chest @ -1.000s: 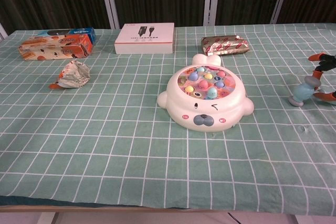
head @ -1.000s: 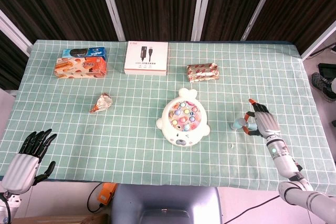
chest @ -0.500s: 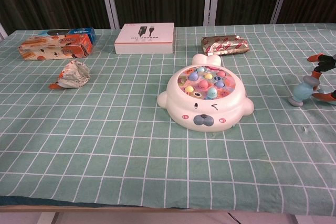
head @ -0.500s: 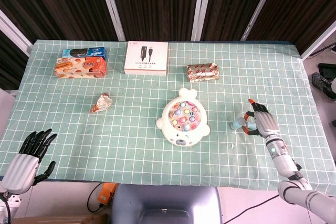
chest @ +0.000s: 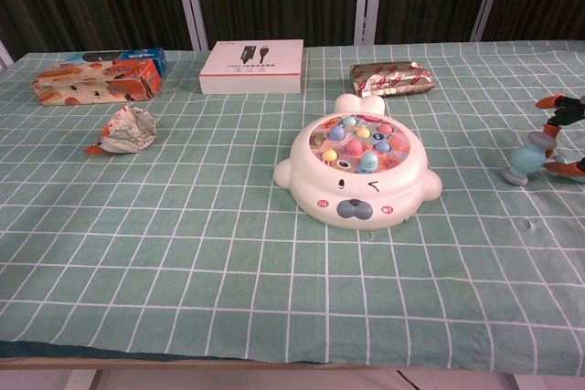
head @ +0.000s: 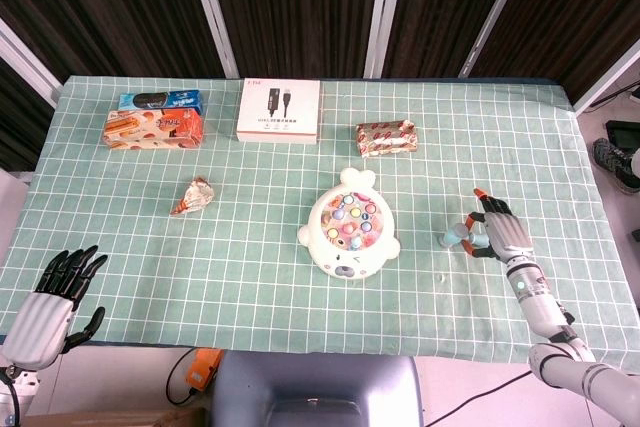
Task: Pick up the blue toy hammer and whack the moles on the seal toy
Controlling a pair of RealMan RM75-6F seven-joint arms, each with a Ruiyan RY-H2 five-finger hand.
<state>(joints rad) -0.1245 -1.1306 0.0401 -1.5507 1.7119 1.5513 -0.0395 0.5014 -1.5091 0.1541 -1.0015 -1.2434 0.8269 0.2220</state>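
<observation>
The blue toy hammer lies at the right of the table, its head on the cloth and its handle running toward my right hand. That hand's orange-tipped fingers close around the handle from above and below. In the chest view only its fingertips show at the right edge. The white seal toy with coloured moles sits mid-table, well left of the hammer. My left hand hangs past the table's front left corner, fingers spread and holding nothing.
Along the far side lie snack boxes, a white cable box and a wrapped bar. A crumpled wrapper lies left of the seal toy. The green checked tablecloth covers the table.
The hammer and my right hand's fingertips have stayed where they were. My left hand has stayed still at the front left corner.
</observation>
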